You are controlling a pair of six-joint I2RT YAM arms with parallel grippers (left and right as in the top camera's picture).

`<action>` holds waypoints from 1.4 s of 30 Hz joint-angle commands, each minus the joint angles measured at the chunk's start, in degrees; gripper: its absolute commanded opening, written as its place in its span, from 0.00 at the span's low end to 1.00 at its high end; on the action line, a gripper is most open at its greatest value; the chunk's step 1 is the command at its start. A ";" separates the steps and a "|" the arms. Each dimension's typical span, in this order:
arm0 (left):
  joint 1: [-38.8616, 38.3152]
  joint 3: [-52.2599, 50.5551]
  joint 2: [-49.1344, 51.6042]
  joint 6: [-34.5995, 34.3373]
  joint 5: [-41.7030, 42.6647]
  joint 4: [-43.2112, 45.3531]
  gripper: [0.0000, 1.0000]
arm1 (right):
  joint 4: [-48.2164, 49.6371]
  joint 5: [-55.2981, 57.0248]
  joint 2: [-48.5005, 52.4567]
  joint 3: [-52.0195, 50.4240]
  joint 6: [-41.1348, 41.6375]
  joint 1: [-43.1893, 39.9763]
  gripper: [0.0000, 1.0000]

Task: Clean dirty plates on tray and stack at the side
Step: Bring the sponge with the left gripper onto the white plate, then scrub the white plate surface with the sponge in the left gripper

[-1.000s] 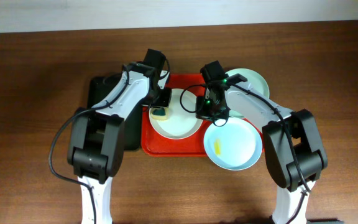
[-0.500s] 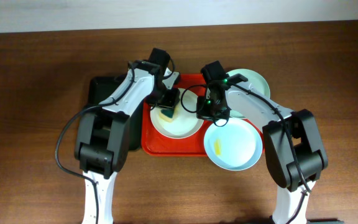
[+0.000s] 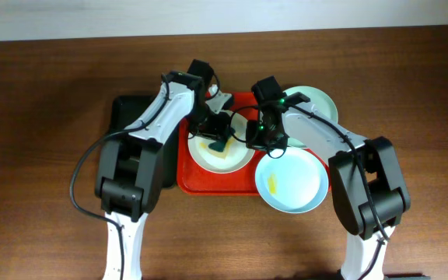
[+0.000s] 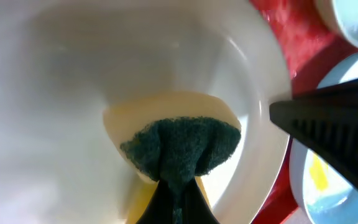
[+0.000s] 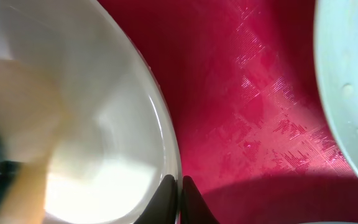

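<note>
While left end effector (image 4: 178, 194) clamps sponge (image 4: 182, 144) on white plate (image 4: 104, 62), right end effector (image 5: 179, 194) pinches its rim.

We find the centre of the overhead view crowded. The left hand (image 3: 218, 140), clamped on a sponge (image 4: 179, 146), and the right hand (image 3: 253, 141), pinching the rim of the white plate (image 3: 238, 158), meet over the red tray (image 3: 208, 187). Both arms slant in from the lower part of the frame. The blue plate (image 3: 290, 183) blocks the tray's lower right corner, the green plate (image 3: 320, 101) its upper right, and the black tray (image 3: 127, 109) its left side. We see open surface (image 3: 37, 140) across the left third, along the far right edge, and at lower centre between the arm bases. Bare red tray floor shows between the white and green plates.
</note>
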 commanded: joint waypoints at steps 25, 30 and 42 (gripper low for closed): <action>-0.33 -10.03 -4.02 -22.64 -22.99 6.14 0.00 | -0.68 0.70 0.96 -1.03 -0.76 0.22 0.05; -0.42 -15.98 -4.02 -23.04 -12.46 14.23 0.00 | -0.66 0.70 0.96 -1.03 -0.76 0.22 0.05; 1.79 -15.19 -7.69 -7.28 8.33 16.09 0.00 | -0.70 0.70 0.96 -1.03 -0.76 0.22 0.05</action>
